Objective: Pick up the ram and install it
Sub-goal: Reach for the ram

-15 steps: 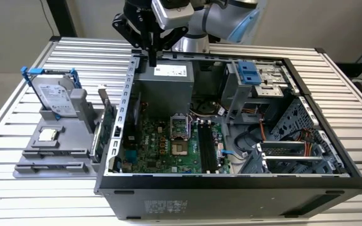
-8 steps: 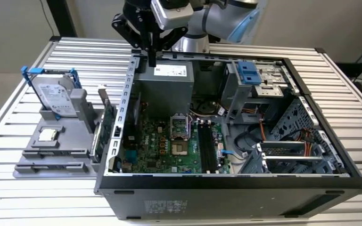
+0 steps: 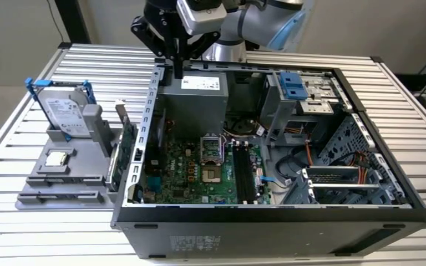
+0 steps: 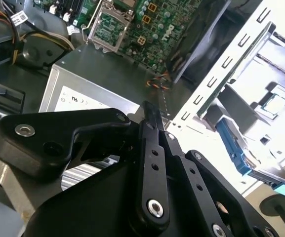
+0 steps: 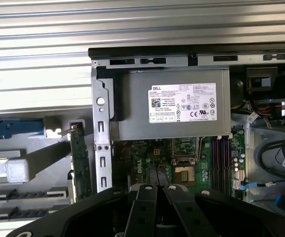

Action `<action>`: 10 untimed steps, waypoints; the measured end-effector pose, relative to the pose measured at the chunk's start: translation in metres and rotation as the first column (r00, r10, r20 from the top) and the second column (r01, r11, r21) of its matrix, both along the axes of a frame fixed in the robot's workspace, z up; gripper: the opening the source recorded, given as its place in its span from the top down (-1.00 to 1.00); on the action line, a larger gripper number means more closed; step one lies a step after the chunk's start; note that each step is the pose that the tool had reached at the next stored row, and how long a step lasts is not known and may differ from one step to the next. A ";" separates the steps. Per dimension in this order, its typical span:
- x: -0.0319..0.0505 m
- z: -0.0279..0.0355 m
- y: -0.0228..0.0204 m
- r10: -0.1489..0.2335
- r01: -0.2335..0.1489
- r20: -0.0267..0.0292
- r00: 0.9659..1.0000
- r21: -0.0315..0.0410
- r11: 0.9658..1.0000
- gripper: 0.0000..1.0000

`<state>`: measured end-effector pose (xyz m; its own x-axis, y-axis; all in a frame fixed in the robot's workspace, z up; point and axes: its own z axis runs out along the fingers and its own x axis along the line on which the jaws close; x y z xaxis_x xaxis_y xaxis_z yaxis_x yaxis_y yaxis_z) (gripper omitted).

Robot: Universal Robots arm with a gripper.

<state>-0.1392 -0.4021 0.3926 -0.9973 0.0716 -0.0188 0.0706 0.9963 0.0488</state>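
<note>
Gripper (image 3: 177, 69) hung over the case (image 3: 153, 111) rear wall, above the power supply (image 3: 194, 102). Fingers (image 5: 146, 200) were pressed together. Couldn't place the ram for sure. Thin dark strips sat in the two long holders (image 3: 65, 180) on the grey tray (image 3: 31, 197) at the exterior view's left, and in the motherboard slots (image 3: 243, 173). All were too edge-on to tell.

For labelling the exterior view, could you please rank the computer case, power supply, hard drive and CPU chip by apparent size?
Largest to smallest:
1. computer case
2. power supply
3. hard drive
4. CPU chip
</note>
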 end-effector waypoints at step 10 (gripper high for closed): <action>-0.0044 0.0000 0.0000 0.000 0.000 0.000 1.000 0.000 1.000 1.00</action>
